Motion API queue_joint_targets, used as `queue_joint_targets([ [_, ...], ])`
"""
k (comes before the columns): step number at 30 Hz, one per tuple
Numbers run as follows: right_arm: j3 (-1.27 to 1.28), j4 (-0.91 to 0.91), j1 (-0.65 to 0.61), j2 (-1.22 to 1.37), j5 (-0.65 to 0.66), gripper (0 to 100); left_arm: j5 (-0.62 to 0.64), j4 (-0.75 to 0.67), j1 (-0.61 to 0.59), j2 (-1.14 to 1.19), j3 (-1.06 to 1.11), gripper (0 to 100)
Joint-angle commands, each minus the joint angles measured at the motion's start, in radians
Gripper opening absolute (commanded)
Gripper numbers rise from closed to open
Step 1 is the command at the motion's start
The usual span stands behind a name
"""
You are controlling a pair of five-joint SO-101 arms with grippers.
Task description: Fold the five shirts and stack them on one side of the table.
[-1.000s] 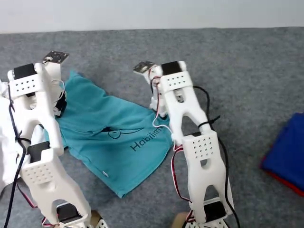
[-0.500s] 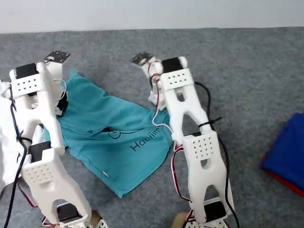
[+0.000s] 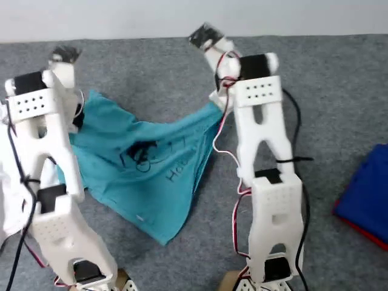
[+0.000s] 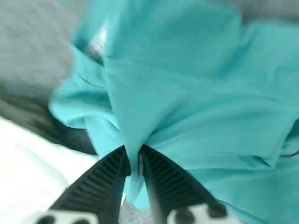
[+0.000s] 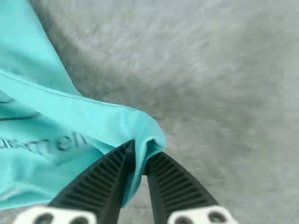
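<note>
A teal shirt [image 3: 145, 170] with dark print lies stretched between the two arms on the grey table [image 3: 151, 66]. My left gripper [image 4: 133, 161] is shut on a bunched fold of the teal shirt [image 4: 196, 93] at its left edge, under the left arm [image 3: 42, 115] in the high view. At the shirt's far right corner my right gripper [image 5: 138, 151] is shut on a pinched hem of the teal shirt [image 5: 56, 121], lifted off the table below the right arm [image 3: 257, 103]. White cloth [image 4: 32, 177] lies beside the left gripper.
A folded blue shirt [image 3: 367, 194] with a red edge beneath it rests at the table's right edge. White fabric [image 3: 9, 200] lies at the left edge behind the left arm. Grey table surface stretches open at the back and between the right arm and the blue shirt.
The right arm has swung back and to the right, lifting and pulling the shirt's right corner with it. The shirt is now drawn out toward the back right; the left arm shifted slightly back.
</note>
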Motion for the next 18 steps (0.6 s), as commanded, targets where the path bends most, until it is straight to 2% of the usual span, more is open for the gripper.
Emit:
queue_joint_targets([
  [1, -0.057, 0.042, 0.041, -0.194, 0.005, 1.0, 0.041, 0.031, 0.055, -0.232, -0.042, 0],
  [7, -0.057, 0.042, 0.119, -0.395, 0.005, 1.0, 0.149, 0.029, 0.123, -0.433, -0.045, 0],
  [12, -0.057, 0.042, 0.199, -0.532, 0.005, 1.0, 0.244, 0.029, 0.127, -0.554, -0.050, 0],
  [18, -0.057, 0.042, 0.272, -0.682, 0.008, 1.0, 0.292, 0.011, 0.135, -0.726, -0.051, 0],
])
